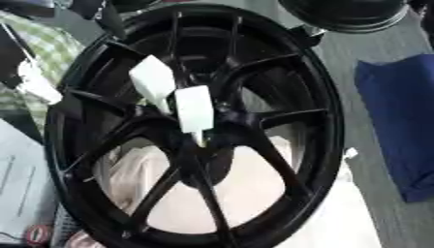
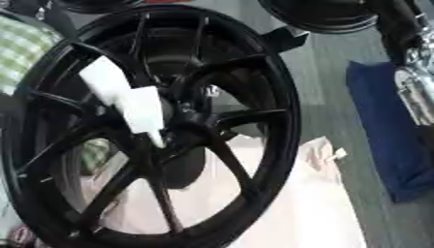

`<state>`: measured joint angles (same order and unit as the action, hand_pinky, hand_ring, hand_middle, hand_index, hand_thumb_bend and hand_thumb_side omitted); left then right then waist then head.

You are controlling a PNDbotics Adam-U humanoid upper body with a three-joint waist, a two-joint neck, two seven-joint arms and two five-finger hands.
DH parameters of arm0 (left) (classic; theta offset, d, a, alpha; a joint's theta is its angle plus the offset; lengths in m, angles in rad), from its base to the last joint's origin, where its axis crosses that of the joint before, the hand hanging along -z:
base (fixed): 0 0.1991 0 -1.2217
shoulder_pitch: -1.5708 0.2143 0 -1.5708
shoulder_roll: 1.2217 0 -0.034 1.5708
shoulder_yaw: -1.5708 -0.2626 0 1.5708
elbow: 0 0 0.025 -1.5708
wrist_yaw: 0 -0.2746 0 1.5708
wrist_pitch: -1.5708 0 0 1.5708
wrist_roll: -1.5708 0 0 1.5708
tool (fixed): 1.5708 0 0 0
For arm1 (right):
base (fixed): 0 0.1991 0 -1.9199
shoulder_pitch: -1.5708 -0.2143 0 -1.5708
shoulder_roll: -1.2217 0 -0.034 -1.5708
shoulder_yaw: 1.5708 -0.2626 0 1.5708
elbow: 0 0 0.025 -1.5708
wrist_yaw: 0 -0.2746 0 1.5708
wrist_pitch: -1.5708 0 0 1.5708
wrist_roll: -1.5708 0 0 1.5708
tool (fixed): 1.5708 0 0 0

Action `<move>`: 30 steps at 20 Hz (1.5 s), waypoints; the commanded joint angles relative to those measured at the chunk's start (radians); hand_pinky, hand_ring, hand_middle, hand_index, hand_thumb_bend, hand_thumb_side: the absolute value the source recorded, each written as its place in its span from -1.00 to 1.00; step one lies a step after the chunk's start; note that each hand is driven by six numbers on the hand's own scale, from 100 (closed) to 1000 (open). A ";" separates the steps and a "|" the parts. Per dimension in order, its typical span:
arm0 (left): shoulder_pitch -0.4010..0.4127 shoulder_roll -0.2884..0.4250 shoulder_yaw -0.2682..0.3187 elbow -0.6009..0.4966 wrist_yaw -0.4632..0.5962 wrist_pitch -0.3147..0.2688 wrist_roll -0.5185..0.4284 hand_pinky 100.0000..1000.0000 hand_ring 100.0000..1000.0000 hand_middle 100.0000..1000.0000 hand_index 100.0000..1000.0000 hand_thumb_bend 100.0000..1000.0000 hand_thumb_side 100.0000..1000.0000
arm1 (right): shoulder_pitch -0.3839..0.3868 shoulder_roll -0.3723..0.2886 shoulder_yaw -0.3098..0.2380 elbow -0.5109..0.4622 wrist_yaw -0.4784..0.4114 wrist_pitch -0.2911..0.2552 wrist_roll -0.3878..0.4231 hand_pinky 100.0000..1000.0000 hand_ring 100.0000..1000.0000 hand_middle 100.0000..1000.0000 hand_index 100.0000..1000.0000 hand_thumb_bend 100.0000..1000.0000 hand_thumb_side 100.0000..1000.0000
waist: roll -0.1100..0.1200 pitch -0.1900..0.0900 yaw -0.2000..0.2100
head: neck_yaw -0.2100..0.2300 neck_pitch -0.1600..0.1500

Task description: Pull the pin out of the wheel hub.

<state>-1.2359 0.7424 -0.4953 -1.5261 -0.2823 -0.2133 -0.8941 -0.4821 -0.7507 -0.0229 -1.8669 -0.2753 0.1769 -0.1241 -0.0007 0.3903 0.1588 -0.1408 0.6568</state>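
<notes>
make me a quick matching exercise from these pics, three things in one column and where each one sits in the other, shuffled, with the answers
Things:
1. black wheel
2. white tapered pieces
3. blue cloth

Places:
A. on the grey surface at the right side of the view
B. fills the middle of the view, spokes facing the camera
C. in front of the hub, above the centre of the spokes

Pairs: 1-B, 2-C, 3-A
</notes>
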 commanded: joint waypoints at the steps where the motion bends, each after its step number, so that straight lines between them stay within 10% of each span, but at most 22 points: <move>1: -0.031 -0.012 0.012 0.030 0.003 -0.019 -0.013 0.64 0.67 0.66 0.74 0.15 -0.14 | -0.013 -0.017 -0.004 -0.006 -0.005 -0.002 0.004 0.77 0.63 0.45 0.36 -1.00 0.45 | 0.001 -0.017 -0.003 | 0.005 -0.016; 30: -0.037 -0.076 -0.040 0.112 0.059 -0.028 -0.013 0.59 0.65 0.64 0.70 0.08 -0.30 | -0.024 -0.004 0.004 -0.004 -0.007 0.000 0.015 0.78 0.64 0.45 0.36 -1.00 0.49 | 0.004 0.010 -0.029 | 0.024 -0.041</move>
<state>-1.2556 0.6574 -0.5445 -1.4102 -0.2225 -0.2233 -0.8916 -0.4931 -0.7347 -0.0123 -1.8643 -0.2761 0.1785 -0.1120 0.0036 0.4194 0.1309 -0.1159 0.6311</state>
